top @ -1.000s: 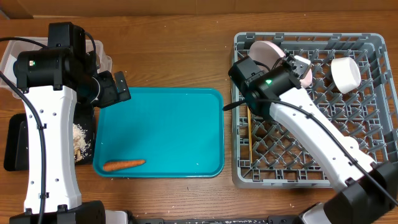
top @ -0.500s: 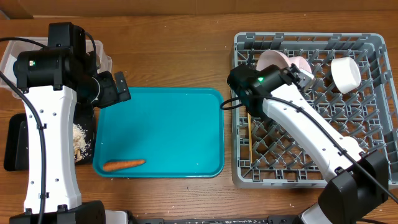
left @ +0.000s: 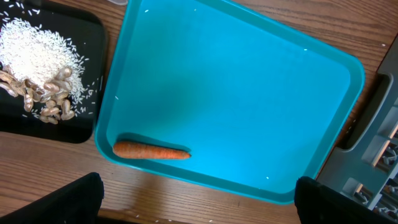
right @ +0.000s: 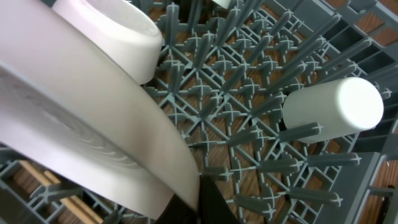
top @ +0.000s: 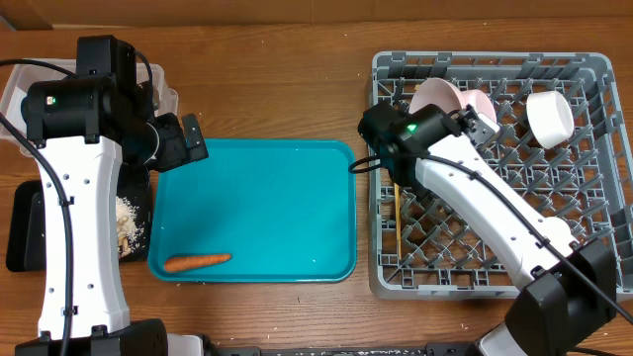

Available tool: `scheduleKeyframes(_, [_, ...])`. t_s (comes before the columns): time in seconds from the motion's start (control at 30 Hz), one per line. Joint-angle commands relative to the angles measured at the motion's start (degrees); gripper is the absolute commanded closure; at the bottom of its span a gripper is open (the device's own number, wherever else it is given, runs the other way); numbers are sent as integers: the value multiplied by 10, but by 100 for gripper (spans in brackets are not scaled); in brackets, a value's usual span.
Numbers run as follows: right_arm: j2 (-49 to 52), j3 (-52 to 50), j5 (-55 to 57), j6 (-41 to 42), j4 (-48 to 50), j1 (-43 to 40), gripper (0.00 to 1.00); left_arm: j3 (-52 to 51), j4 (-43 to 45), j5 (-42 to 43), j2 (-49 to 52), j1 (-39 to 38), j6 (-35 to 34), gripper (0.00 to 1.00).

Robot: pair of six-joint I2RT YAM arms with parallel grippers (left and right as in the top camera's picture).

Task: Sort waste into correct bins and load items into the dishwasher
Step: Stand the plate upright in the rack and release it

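My right gripper [top: 463, 112] is shut on the rim of the round white plate [top: 433, 95], held on edge among the pegs at the back left of the grey dish rack [top: 593, 69]. In the right wrist view the plate [right: 81, 130] fills the left, pinched by my black fingers [right: 202, 199], with a white bowl [right: 112, 31] behind it and the white cup [right: 333, 109] lying on pegs. The chopsticks [top: 394, 210] lie in the rack. The orange carrot [left: 151, 150] lies on the teal tray [left: 236, 81]. My left gripper [left: 199, 208] is open and empty above it.
The black tray [left: 93, 37] left of the teal tray holds white rice [left: 37, 53] and beige nut scraps [left: 50, 107]. The clear tub [top: 18, 91] stands at the back left, mostly hidden by my left arm. The cup [top: 550, 117] lies at the rack's back right.
My right wrist has shifted slightly left, and the plate in its grip has tipped a little to the right in the rack. The left arm and the carrot have not moved.
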Motion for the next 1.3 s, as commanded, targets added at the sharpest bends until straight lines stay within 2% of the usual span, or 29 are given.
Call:
scheduleKeyframes(0.0, [0,-2,-5,2,10,17,96,-3,0,-4,3,2,11,0])
scheduleKeyframes(0.27, [0,-2,-73,-5,31,35,91,-3,-1,-4,3,2,14,0])
scheduleKeyframes(0.57, [0,-1,-86,-104,99,77,71,-3,-1,-4,3,2,14,0])
scheduleKeyframes(0.87, [-15,3,-84,-135,105,84,69,-3,-2,-4,3,2,14,0])
scheduleKeyframes(1.0, [-44,37,-83,-223,114,84,68,-3,-2,-3,3,2,14,0])
scheduleKeyframes(1.13, [-80,92,-100,-330,118,82,62,-3,-2,-4,3,2,14,0])
scheduleKeyframes(1.27, [-122,117,-99,-344,119,69,51,-3,-2,-3,3,2,13,0])
